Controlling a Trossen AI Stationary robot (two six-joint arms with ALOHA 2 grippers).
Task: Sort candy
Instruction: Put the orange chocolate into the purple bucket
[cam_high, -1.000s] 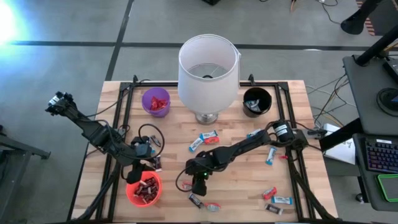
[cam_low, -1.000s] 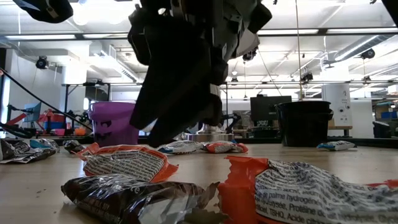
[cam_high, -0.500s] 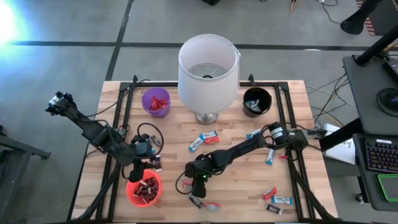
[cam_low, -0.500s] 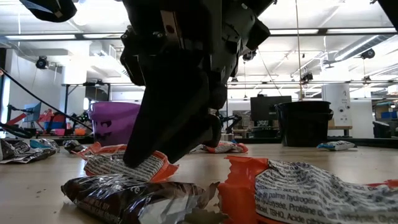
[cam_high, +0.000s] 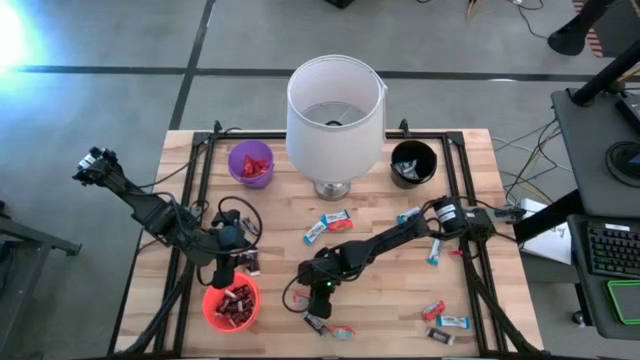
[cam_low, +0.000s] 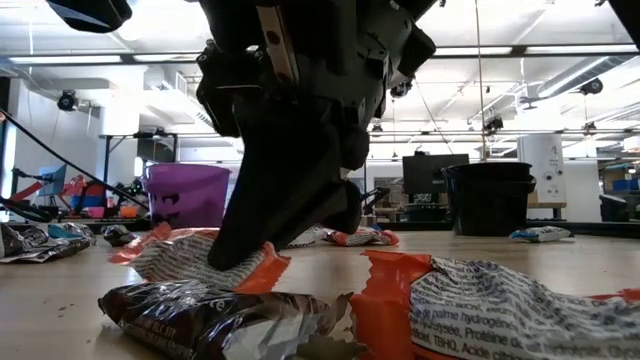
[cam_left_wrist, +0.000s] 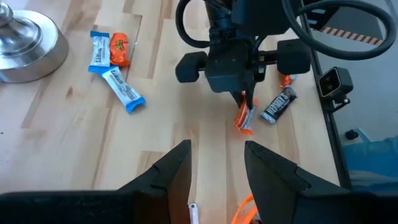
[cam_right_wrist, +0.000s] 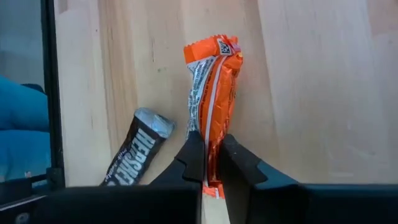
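The right gripper (cam_right_wrist: 211, 163) is closed on one end of an orange candy bar (cam_right_wrist: 213, 93), its two fingers pressed on the wrapper from both sides. This is near the front edge of the table (cam_high: 470, 190), a little left of the middle. A dark brown candy bar (cam_right_wrist: 135, 152) lies just beside the orange one, on the side toward the table frame, and does not touch the fingers. In the low view the bar's gripped end is pinched up from the wood while the rest lies flat.

The left gripper (cam_high: 222, 268) hangs over the rim of the red cup (cam_high: 231, 304), with its fingers apart and nothing between them. Dark bars already lie in this cup.

Between the two grippers a dark candy bar lies on the wood, close to the left one. Behind the right gripper, blue-and-white candy bars (cam_high: 324, 225) lie close to the base of the white lamp (cam_high: 335, 110). More candy (cam_high: 445, 321) lies at the front right corner, close to the table edge. The purple cup (cam_high: 250, 163) and the black cup (cam_high: 413, 162) stand at the back, on either side of the lamp.
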